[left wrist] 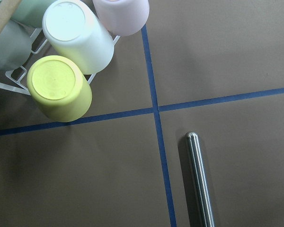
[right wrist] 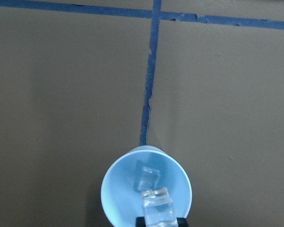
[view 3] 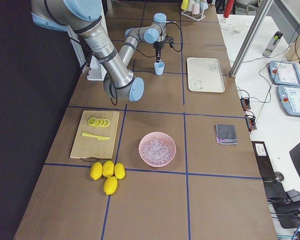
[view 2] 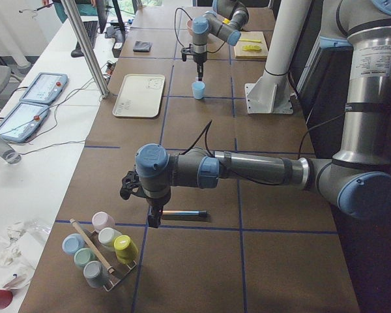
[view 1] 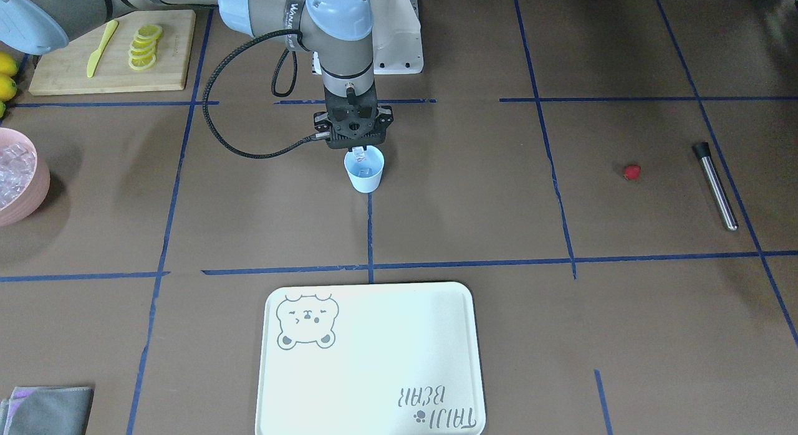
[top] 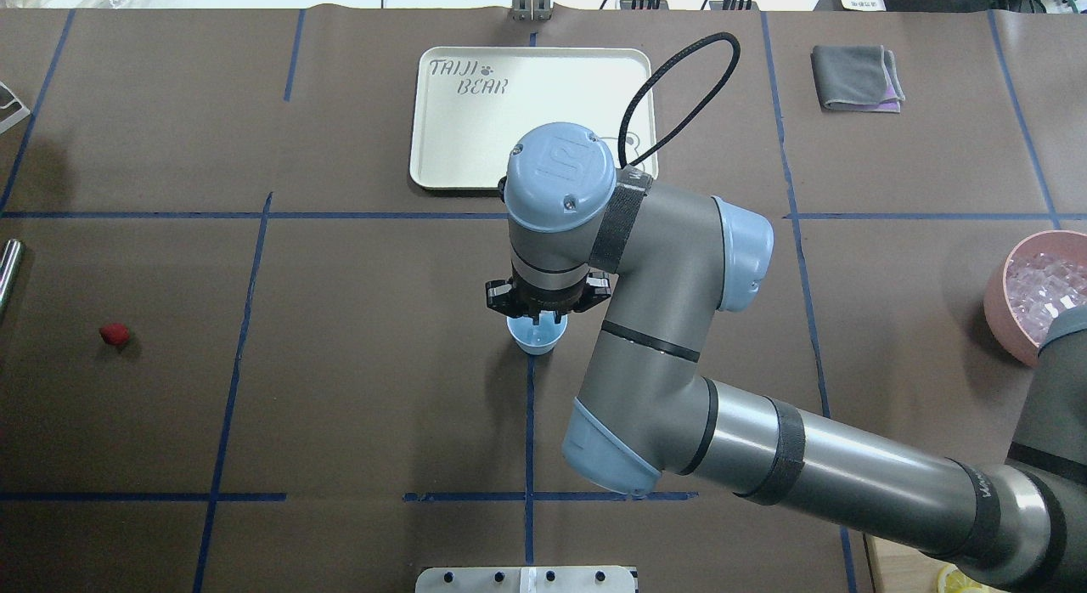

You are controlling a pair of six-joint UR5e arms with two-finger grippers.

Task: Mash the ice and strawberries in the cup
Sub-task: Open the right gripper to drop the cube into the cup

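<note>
The pale-blue cup (view 1: 365,172) stands upright at the table's middle, on a blue tape line. My right gripper (view 1: 357,152) hangs straight over its mouth, shut on a clear ice cube (right wrist: 158,208). Another ice cube (right wrist: 147,178) lies inside the cup (right wrist: 132,201). More ice (top: 1046,289) fills the pink bowl (top: 999,314). The red strawberry (view 1: 631,172) lies alone on the table, far from the cup. My left gripper (view 2: 152,220) shows only in the exterior left view, low over a steel muddler (view 2: 184,213); whether it is open or shut I cannot tell.
A pale tray (view 1: 374,416) lies beyond the cup. A cutting board (view 1: 75,73) holds lemon slices (view 1: 143,47) and a yellow knife (view 1: 101,47). Whole lemons (view 3: 108,173), a grey cloth (top: 853,76) and a rack of upturned cups (left wrist: 71,66) sit near the table's edges.
</note>
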